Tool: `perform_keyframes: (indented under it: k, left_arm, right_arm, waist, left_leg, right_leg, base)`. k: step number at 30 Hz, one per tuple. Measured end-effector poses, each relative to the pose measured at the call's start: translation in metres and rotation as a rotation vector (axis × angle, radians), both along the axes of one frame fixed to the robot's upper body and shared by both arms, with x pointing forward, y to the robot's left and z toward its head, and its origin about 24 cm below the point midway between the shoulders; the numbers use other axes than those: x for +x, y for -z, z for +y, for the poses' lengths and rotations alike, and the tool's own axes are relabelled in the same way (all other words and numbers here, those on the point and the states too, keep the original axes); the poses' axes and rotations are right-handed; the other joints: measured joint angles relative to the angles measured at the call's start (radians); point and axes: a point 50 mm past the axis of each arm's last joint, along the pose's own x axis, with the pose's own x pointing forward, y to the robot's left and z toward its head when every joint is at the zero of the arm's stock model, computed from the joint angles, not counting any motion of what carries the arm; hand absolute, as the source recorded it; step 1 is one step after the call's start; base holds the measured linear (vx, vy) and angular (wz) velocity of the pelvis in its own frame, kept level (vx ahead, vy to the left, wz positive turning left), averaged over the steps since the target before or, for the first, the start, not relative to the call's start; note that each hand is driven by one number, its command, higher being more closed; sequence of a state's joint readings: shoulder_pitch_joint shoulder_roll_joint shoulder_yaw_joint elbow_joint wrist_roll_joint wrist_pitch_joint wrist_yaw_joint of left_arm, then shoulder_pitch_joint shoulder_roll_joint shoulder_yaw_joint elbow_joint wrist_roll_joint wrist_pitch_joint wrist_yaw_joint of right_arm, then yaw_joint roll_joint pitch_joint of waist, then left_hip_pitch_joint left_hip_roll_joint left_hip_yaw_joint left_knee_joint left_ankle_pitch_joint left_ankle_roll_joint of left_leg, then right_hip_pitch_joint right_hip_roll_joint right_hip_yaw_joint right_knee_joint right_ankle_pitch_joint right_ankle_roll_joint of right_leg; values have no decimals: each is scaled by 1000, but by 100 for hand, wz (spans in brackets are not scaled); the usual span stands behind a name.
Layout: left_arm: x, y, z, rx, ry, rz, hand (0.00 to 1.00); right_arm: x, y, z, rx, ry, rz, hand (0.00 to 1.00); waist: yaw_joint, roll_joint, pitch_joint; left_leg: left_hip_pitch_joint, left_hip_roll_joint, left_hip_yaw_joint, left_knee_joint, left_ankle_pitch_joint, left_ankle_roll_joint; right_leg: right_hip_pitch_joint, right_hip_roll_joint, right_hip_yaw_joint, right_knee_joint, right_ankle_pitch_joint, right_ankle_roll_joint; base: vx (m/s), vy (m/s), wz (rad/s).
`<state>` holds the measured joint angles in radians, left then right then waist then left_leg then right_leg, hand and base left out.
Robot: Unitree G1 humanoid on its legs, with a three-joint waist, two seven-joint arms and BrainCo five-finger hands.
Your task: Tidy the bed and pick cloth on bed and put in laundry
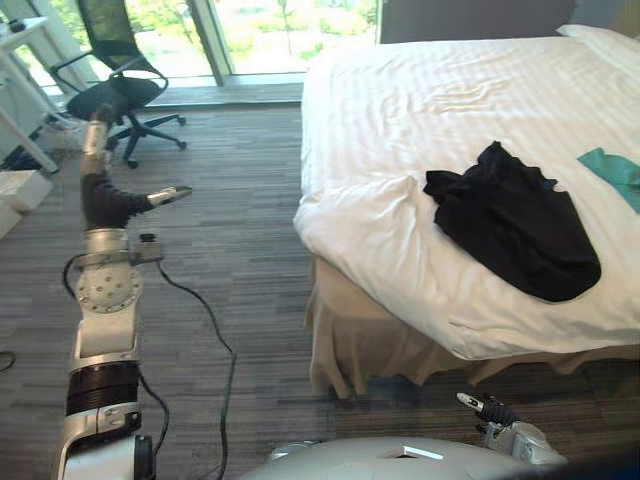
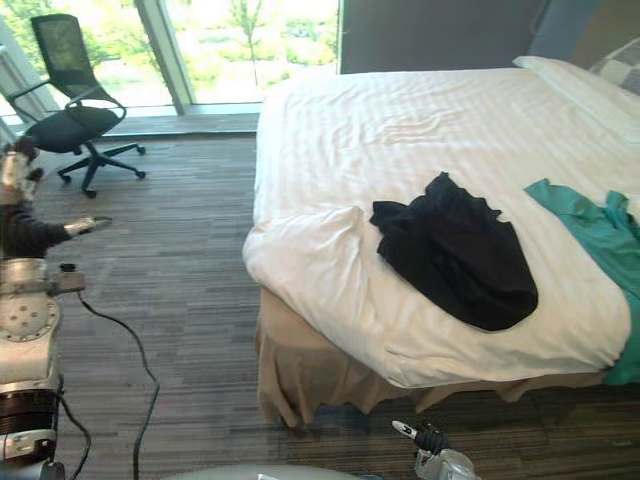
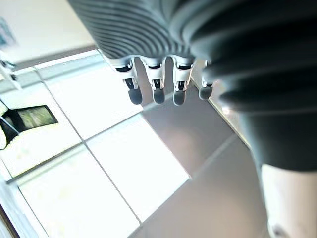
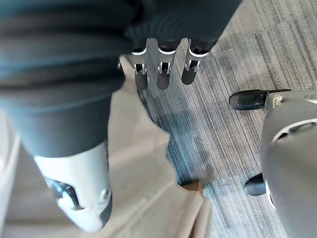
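Your left hand [image 1: 108, 200] stands raised at your left side, over the carpet and well apart from the bed. Its fingers [image 3: 156, 89] are straight and spread, with nothing between them. It looks parked there to keep clear, not set for any grasp. Your right hand [image 4: 162, 74] hangs low beside the bed skirt [image 1: 350, 335], fingers loose and pointing down at the carpet, also empty. Neither hand has reached the work yet, so you have to bring one up and over the mattress edge first.

The bed [image 1: 400, 110] takes up the right half of the head views. Its white cover lies mostly smooth, but it is bunched into a fold at the near corner, which is the part that most needs tidying. The office chair [image 1: 115, 80] stands by the window, far from your path.

The black cloth [image 1: 515, 225] lies in a loose heap on the cover, close to that rumpled corner and touching nothing else. It is the nearer piece, so I judge it the natural first pick, probably with the right hand. The teal cloth [image 2: 590, 230] lies further to the right, apart from the black one, and trails over the bed's side. It will likely need a step sideways.
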<state>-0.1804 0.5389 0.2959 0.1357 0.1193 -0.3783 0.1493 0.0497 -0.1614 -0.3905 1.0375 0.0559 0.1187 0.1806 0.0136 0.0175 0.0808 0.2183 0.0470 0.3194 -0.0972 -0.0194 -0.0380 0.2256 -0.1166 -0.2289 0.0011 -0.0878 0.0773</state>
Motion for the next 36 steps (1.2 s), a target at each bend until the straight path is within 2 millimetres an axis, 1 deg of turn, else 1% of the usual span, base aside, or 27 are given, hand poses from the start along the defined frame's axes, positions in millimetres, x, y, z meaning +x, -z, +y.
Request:
perform_keyframes:
  k: [2,3,5,7,9,11,15,17,18,19,21,22,23,24,25,26,27,28,29,31,32,35,36]
  left_arm:
    - [10,2,-17,71,59,34,0]
    - [12,2,-22,91,76,43,0]
    - [23,3,-38,197,119,77,0]
    - [33,9,-43,245,123,128,0]
    - [43,21,-45,280,107,210,0]
    - [53,42,-49,343,89,336,0]
    - [59,65,-54,397,77,467,0]
    - [63,74,-54,398,60,519,0]
    - [66,76,-53,399,42,548,0]
    - [68,77,-53,400,33,556,0]
    - [75,74,-56,403,5,552,0]
    - [79,71,-58,390,-13,540,0]
    - [82,67,-58,383,-35,521,0]
    - [84,65,-58,381,-45,515,0]
    - [87,61,-60,381,-67,497,0]
    - [92,56,-63,381,-80,483,0]
    - [93,55,-65,380,-87,476,0]
    - [96,51,-69,365,-101,454,0]
    - [100,47,-76,352,-102,435,0]
    - [105,39,-84,361,-107,402,0]
    - [108,32,-88,356,-112,384,0]
    - [116,17,-99,346,-125,341,0]
    - [119,9,-105,362,-128,328,0]
  right_arm:
    - [-10,2,-1,-7,7,36,0]
    - [-12,3,-1,-8,8,44,0]
    - [-23,5,-1,-4,16,80,0]
    - [-30,6,-2,-8,22,99,0]
    - [-32,6,-2,-12,23,107,0]
    - [-33,6,-1,-11,20,119,0]
    - [-35,7,-1,-14,18,135,0]
    - [-34,7,-1,-24,10,139,0]
    - [-32,7,-1,-29,11,143,0]
    - [-31,6,-1,-33,14,142,0]
    - [-27,5,-2,-42,29,132,0]
    - [-21,4,-3,-47,35,121,0]
    - [-14,3,-3,-50,48,99,0]
    - [-11,2,-3,-54,50,90,0]
    - [-3,0,-4,-59,61,66,0]
    - [2,-2,-5,-62,74,47,0]
    - [5,-2,-5,-65,74,40,0]
    - [9,-4,-5,-74,78,24,0]
    - [14,-6,-5,-74,90,2,0]
    - [25,-9,-2,-77,98,-38,0]
    - [30,-11,1,-72,106,-69,0]
    - [43,-16,9,-71,100,-132,0]
    - [50,-19,11,-70,95,-164,0]
  waist:
    - [-10,-1,-1]
    - [-14,0,-1]
    - [-28,2,-1]
    - [-30,10,-6]
    - [-43,19,-9]
    - [-68,26,-9]
    - [-85,29,-5]
    - [-94,37,3]
    - [-108,46,17]
    - [-112,51,22]
    - [-118,65,43]
    - [-119,73,58]
    - [-127,81,71]
    - [-132,84,79]
    - [-136,91,104]
    - [-139,93,128]
    - [-141,93,133]
    - [-145,93,136]
    - [-146,95,151]
    - [-150,89,188]
    - [-156,78,197]
    - [-159,57,216]
    - [-159,51,237]
  left_leg:
    - [19,14,4,0,-5,-7]
    - [22,18,4,2,-7,-10]
    - [25,31,11,35,-26,-23]
    - [27,36,32,55,-37,-26]
    - [26,38,34,71,-45,-28]
    - [28,41,42,86,-46,-28]
    - [20,47,61,100,-47,-30]
    - [9,48,61,101,-47,-30]
    - [-4,48,62,103,-47,-30]
    - [-11,49,63,106,-47,-30]
    - [-37,49,72,122,-47,-30]
    - [-61,48,84,140,-47,-30]
    - [-84,45,84,152,-46,-30]
    - [-93,42,85,154,-45,-28]
    - [-99,36,86,154,-44,-28]
    - [-103,30,92,154,-44,-28]
    - [-113,28,95,156,-44,-28]
    - [-145,23,105,164,-44,-28]
    - [-170,23,112,175,-44,-27]
    - [-192,33,116,198,-44,-27]
    - [-219,41,125,216,-44,-27]
    - [-277,61,172,251,-46,-24]
    - [-299,71,189,277,-57,-21]
  right_leg:
    - [11,12,13,2,0,-1]
    - [13,13,17,6,0,-1]
    - [13,17,26,17,0,-1]
    - [14,19,41,18,0,-1]
    - [19,19,59,19,0,-1]
    - [15,19,73,31,0,-1]
    - [-11,17,84,43,0,-1]
    - [-32,18,99,51,0,-1]
    - [-52,17,107,62,0,-1]
    - [-62,17,108,70,0,-1]
    - [-104,12,114,101,-1,-1]
    - [-134,11,119,125,-4,-4]
    - [-168,6,124,150,-10,-3]
    - [-182,3,129,162,-15,-1]
    - [-203,-4,134,187,-29,6]
    - [-224,-12,136,216,-49,9]
    - [-241,-18,137,229,-58,15]
    - [-282,-27,145,257,-76,18]
    - [-316,-29,156,283,-81,19]
    - [-348,-31,162,320,-82,18]
    - [-380,-30,162,346,-85,15]
    - [-448,-29,165,392,-87,14]
    - [-470,-28,167,410,-87,14]
  base:
    - [88,-120,-20]
    - [71,-99,-6]
    - [53,-82,-12]
    - [49,-104,-29]
    - [41,-96,-22]
    - [12,-83,-16]
    - [-3,-68,-26]
    - [-19,-79,-23]
    - [-33,-51,-10]
    - [-41,-44,-9]
    - [-57,-24,-14]
    - [-91,-29,-20]
    - [-86,-22,-17]
    - [-82,-17,-14]
    - [-85,-13,-15]
    - [-89,-15,-14]
    - [-111,-42,-6]
    - [-91,-44,-2]
    - [-99,-50,-3]
    - [-101,-47,-4]
    - [-106,-59,1]
    - [-94,-60,-1]
    - [-113,-41,-1]
